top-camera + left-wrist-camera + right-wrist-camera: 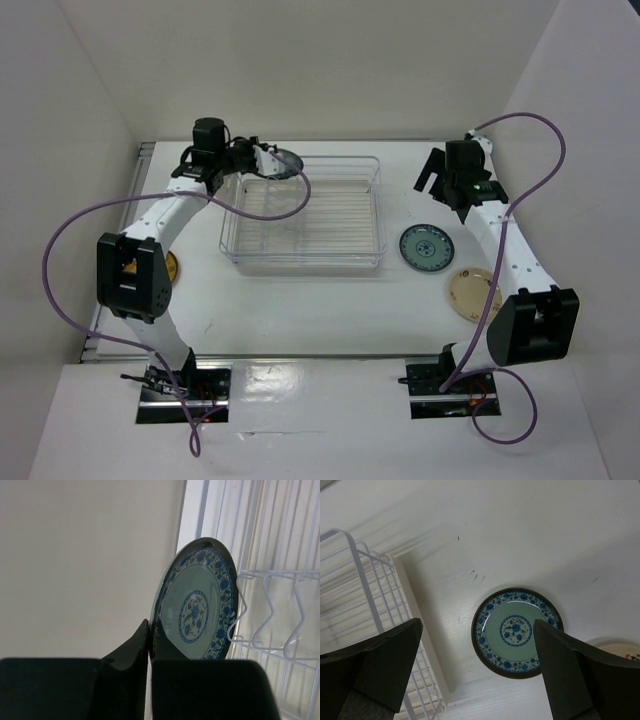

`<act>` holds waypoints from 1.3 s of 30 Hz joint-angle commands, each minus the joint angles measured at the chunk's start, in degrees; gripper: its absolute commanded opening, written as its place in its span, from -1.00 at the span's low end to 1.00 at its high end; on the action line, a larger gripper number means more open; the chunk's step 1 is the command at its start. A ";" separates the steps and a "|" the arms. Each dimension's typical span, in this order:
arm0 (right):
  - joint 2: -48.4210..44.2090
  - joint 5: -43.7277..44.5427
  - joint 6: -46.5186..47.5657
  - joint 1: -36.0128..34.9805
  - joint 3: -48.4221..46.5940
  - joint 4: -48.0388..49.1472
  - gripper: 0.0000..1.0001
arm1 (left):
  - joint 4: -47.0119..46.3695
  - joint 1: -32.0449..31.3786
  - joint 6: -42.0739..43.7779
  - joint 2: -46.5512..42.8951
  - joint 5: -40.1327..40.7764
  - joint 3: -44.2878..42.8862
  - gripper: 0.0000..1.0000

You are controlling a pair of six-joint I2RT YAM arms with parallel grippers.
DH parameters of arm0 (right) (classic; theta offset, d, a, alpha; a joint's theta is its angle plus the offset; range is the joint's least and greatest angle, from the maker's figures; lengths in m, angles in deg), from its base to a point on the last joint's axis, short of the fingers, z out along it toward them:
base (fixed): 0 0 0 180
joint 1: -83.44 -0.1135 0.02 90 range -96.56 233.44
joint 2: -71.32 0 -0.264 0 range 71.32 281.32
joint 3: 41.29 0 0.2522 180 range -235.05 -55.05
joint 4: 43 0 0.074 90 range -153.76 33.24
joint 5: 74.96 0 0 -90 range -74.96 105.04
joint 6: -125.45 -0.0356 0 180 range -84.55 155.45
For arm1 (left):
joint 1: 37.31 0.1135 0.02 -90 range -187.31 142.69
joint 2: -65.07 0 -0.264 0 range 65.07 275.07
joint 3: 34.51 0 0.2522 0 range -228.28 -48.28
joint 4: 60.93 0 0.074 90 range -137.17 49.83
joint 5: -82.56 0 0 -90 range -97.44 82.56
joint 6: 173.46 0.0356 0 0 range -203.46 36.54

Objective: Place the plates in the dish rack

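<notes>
While the blue-patterned plate (197, 607) stood on edge, pinched at its rim by the closed left gripper (149, 640), it hung over the far left corner of the dish rack (378, 215). The white wire insert (265, 615) lay just beside it, toward the rack's right and near side. The coming move appeared to depend on lowering the plate edge-first into a slot.

The right gripper (476, 625) was spread wide and empty above the teal plate (516, 631), which lay flat on the table (300, 300) right of the rack. A cream plate (470, 293) lay nearer, and an amber plate (172, 268) lay left of the rack.

No brand or legible writing was visible.
</notes>
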 commanded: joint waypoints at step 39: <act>8.19 -11.72 1.47 6.36 1.05 -1.44 1.00 | 6.20 5.39 -68.98 -11.00 36.42 -12.43 1.00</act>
